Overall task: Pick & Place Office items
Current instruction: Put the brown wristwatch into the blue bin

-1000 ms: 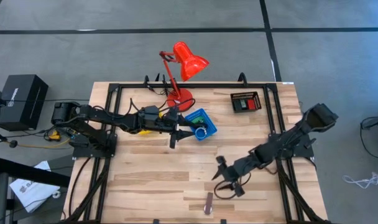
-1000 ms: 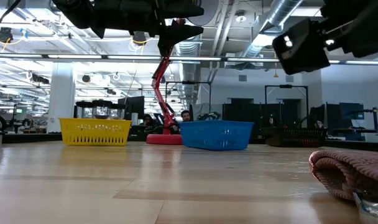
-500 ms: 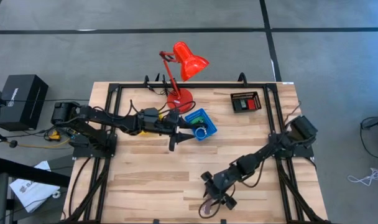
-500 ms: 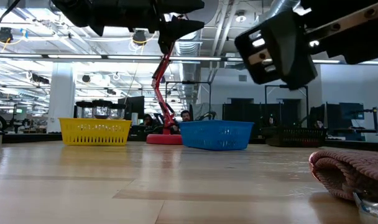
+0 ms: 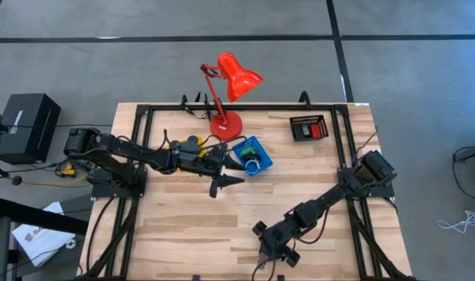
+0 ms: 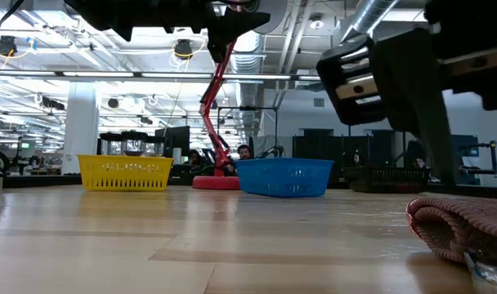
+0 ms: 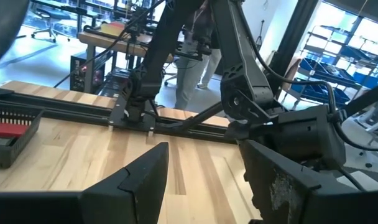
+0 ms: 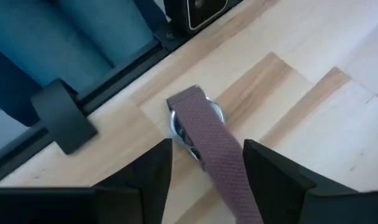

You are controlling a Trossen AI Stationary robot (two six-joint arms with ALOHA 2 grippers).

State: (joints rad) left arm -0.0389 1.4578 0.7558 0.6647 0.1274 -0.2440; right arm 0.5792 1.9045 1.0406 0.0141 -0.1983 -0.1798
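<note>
The brown-silver bar is a brown woven strap (image 8: 207, 140) with a silvery ring end (image 8: 183, 124). It lies flat on the wood by the table's near edge and also shows in the low view (image 6: 461, 229). My right gripper (image 8: 207, 149) hangs open over the strap, one finger on each side and the strap running along between them. In the high view the right gripper (image 5: 270, 251) covers the strap. My left gripper (image 5: 226, 181) is open in the air just near of the blue tray (image 5: 251, 156), which holds a green piece and a silvery ring.
A red desk lamp (image 5: 226, 94) stands at the far edge. The black tray (image 5: 308, 127) with a red block sits far right. The yellow tray (image 6: 124, 172) lies under the left arm. A black frame rail (image 8: 114, 74) runs along the near edge beside the strap.
My right gripper has swung toward the table's near edge and to the left, and has come down over the brown strap with its fingers apart. My left gripper has drawn a little toward the near edge, away from the blue tray. The strap has stayed in place.
</note>
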